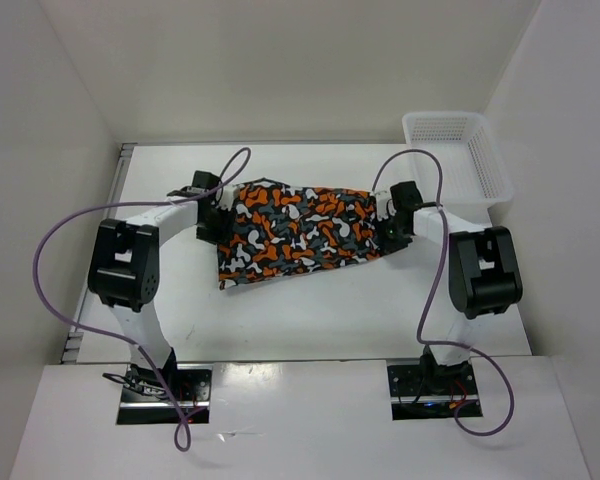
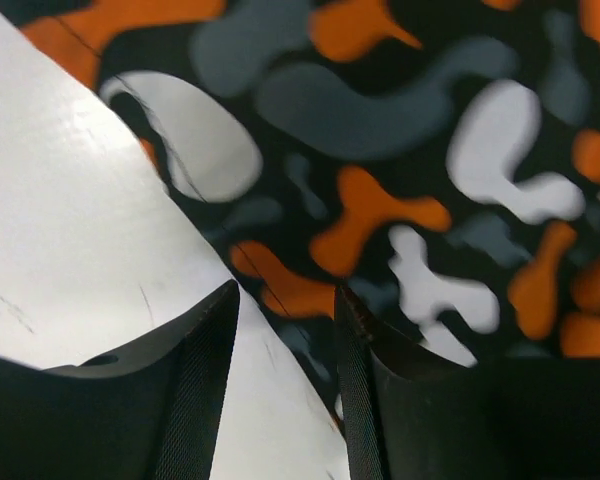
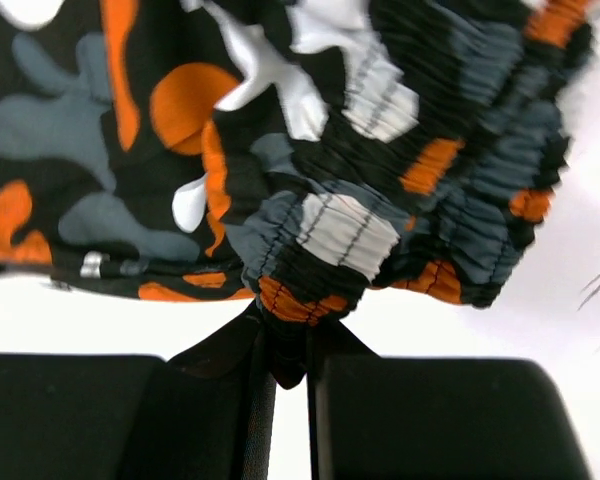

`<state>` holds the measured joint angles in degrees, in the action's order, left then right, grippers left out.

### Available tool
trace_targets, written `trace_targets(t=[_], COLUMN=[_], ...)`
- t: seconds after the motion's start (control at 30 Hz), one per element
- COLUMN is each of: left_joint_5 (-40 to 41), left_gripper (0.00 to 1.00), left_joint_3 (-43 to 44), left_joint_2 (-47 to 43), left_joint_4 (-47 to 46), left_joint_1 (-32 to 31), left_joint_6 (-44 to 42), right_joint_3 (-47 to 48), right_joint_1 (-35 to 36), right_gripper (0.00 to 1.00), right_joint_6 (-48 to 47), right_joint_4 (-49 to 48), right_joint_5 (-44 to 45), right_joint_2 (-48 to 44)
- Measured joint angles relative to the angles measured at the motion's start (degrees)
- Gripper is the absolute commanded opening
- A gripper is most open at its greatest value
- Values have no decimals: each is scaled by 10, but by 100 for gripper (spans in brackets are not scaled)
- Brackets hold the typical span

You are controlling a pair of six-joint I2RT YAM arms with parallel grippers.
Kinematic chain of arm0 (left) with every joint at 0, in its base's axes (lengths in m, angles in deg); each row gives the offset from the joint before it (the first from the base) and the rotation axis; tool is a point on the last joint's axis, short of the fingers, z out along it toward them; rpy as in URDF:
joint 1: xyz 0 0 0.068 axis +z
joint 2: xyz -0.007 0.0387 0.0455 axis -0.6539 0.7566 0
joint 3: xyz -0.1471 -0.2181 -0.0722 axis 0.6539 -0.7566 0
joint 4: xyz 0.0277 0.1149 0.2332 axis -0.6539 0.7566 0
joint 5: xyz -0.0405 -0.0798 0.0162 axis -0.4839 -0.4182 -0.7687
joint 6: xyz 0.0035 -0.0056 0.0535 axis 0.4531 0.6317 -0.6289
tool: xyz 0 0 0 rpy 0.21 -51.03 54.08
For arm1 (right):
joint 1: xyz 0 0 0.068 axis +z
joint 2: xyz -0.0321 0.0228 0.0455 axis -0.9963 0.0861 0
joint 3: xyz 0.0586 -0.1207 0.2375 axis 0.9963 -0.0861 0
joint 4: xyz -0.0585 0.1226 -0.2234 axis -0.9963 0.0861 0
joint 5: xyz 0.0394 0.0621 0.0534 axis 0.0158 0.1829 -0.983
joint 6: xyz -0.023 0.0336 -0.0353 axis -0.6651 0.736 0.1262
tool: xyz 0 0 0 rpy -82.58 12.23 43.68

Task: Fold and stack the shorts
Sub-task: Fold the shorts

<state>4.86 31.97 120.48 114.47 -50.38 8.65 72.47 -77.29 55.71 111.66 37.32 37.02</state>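
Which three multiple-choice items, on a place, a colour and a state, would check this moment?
1. Where on the table is the basket?
A. near left corner
B. far right corner
C. centre

2. Which colour is in the print of the shorts?
A. orange
B. pink
C. yellow

3. What is the right claw doing?
A. hanging open over the basket
B. lying open on bare table
C. pinching the waistband of the shorts

Answers:
1 B: the top view shows it at the far right corner.
2 A: orange blotches sit among black, white and grey ones.
3 C: the right wrist view shows the claw closed on the gathered elastic edge.
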Motion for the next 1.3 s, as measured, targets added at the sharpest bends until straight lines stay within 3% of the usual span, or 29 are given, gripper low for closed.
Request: trace_targets(t=[0.3,0.4,0.47,0.6,0.8,1.03,1.17,1.3], left_joint_5=[43,42,41,22,-7,-17,-17,-24], left_gripper=[44,43,45,50,55,60,60,59], left_joint_3=[28,31,33,40,194,344,357,356], left_joint_2=[62,65,65,43,54,187,259,271], left_joint_4=[-87,-94,-95,-62,-32,-60,-47,-36], left_joint_1=[2,9,18,38,44,44,44,44], left_joint_6=[1,2,2,0,0,0,0,0], right_joint_3=[-54,-62,-66,-61,-35,-34,-33,-31], right_joint_1=[0,0,1,1,1,1,1,1], right_gripper=[0,58,76,78,81,81,81,81], right_joint_6=[-94,-124,-147,-177,-179,-136,-101,-79], right_joint_4=[56,68,83,116,136,115,82,52], right_joint_5=[-9,-8,-1,-5,-39,-49,-37,-15], right_joint_2=[-64,-76,-87,-121,-162,-150,-118,-87])
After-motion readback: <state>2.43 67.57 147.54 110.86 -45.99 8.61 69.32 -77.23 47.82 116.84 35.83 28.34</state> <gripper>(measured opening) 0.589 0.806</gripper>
